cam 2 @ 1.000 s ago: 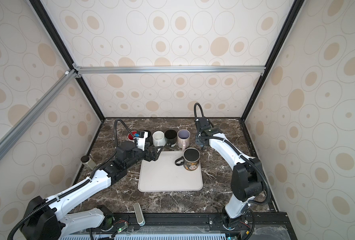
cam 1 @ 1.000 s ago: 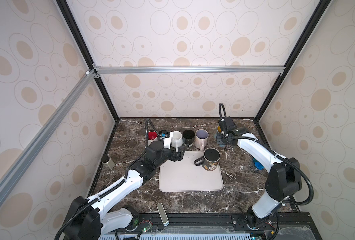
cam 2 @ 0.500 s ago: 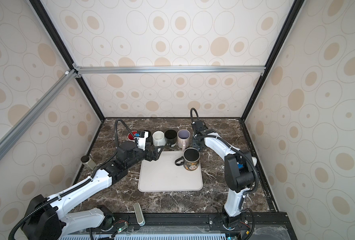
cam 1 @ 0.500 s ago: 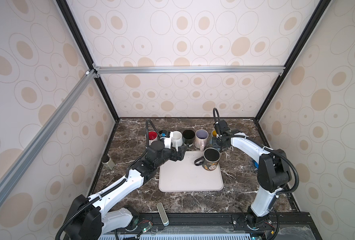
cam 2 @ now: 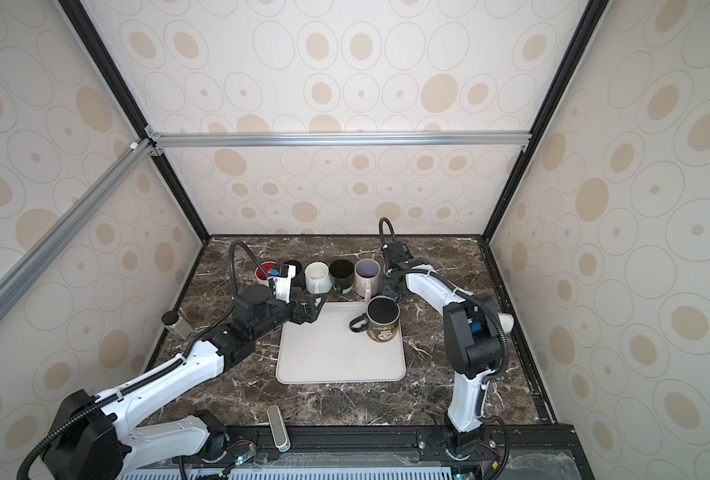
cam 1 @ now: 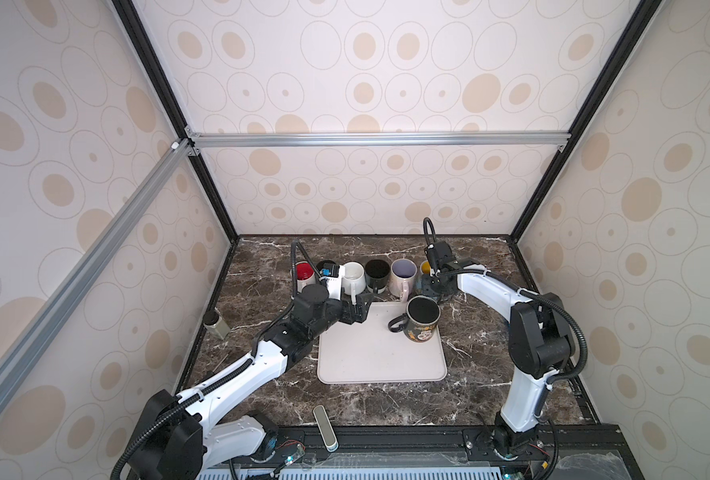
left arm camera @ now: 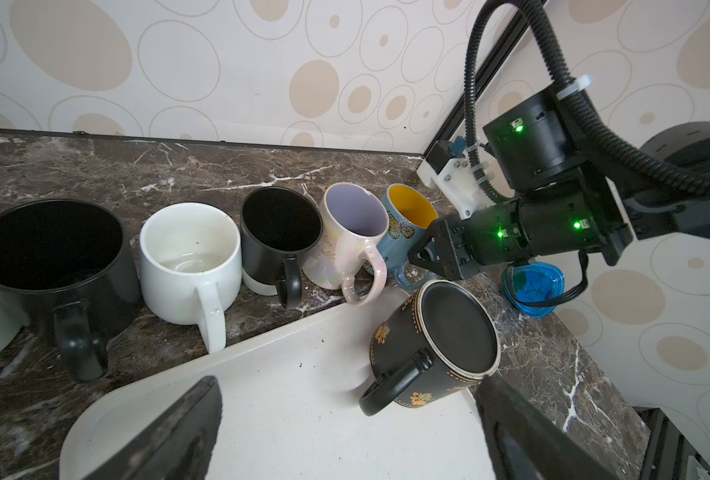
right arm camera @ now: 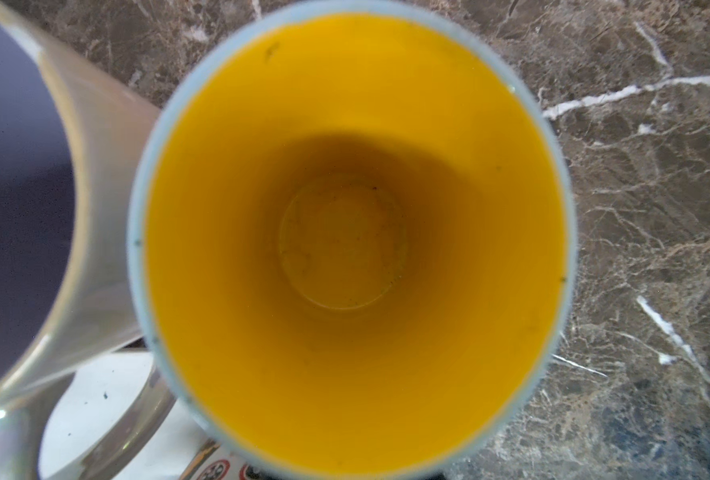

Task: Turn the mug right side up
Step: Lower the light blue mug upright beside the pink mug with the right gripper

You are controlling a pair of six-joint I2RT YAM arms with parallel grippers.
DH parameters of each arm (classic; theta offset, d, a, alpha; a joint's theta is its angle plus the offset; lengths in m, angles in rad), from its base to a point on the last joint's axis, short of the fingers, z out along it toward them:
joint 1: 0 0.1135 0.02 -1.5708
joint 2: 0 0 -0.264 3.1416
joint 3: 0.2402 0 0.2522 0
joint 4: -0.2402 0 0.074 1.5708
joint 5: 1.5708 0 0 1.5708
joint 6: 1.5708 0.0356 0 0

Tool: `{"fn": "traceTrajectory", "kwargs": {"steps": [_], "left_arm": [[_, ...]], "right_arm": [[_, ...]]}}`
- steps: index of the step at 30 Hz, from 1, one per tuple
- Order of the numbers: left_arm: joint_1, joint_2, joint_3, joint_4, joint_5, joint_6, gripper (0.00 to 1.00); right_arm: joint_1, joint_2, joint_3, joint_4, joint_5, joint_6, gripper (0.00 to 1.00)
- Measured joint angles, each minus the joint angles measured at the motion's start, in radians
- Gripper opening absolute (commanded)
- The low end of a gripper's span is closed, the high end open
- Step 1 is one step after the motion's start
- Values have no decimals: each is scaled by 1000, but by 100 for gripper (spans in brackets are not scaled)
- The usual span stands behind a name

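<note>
The left gripper (cam 1: 363, 308) gapes empty over the tray (cam 1: 365, 357), left of the black mug (cam 1: 421, 324); the right gripper (left arm camera: 419, 254) clamps the blue mug (left arm camera: 399, 237) by its handle.

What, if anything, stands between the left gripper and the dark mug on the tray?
Nothing visible. Only bare tray lies between the open left gripper and the dark mug; its handle faces that gripper.

Left arm (cam 1: 257, 365) stretched forward, high; left gripper (cam 1: 360, 309) jaws wide apart. Right arm (cam 1: 486, 291) stretched forward; right gripper (left arm camera: 419, 254) pointing down, closed.
</note>
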Motion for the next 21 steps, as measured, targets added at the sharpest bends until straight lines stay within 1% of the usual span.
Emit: {"fn": "traceTrajectory", "kwargs": {"steps": [16,21], "left_arm": [[0,-1,-6,2,0,-3,97],[0,0,-6,2,0,-4,98]], "right_arm": [[-3,24,17,18,8,0,0],[-3,26,19,18,8,0,5]]}}
